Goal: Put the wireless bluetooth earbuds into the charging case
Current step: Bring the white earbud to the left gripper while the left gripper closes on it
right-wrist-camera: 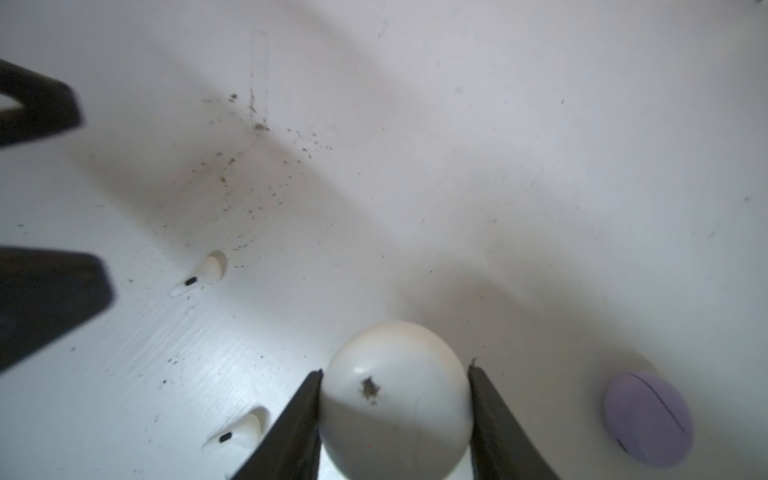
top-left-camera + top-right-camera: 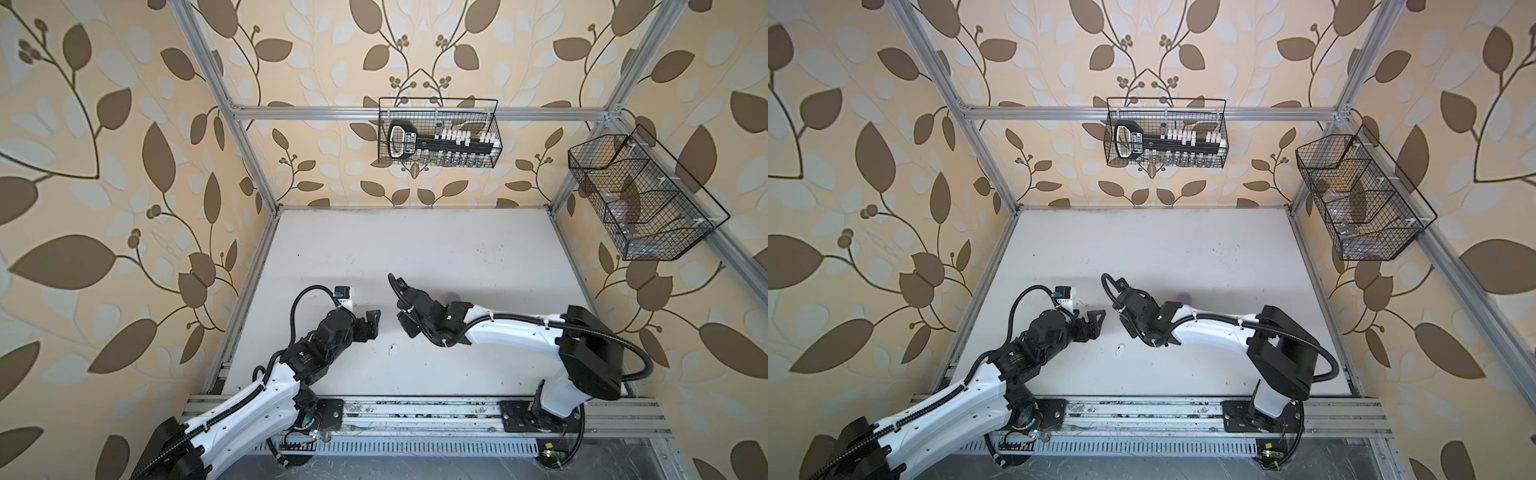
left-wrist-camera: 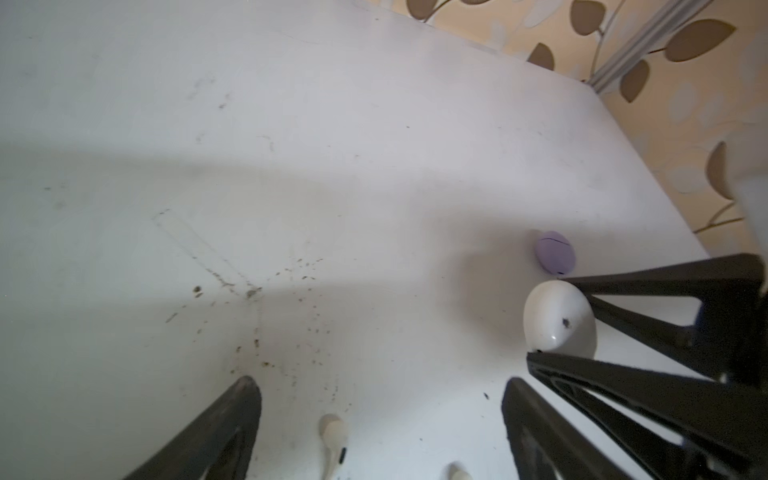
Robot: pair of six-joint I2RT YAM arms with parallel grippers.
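White earbud (image 3: 332, 434), near spread left claw (image 3: 382, 386)

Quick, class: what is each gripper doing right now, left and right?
Left gripper: open, holding nothing.
Right gripper: closed on the white charging case.

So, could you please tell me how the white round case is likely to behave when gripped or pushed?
The white case looks smooth and rounded, so it may slip from the right gripper, whose jaws meet only its curved sides. Pushed, it would probably slide or roll on the table. It looks rigid, likely light.
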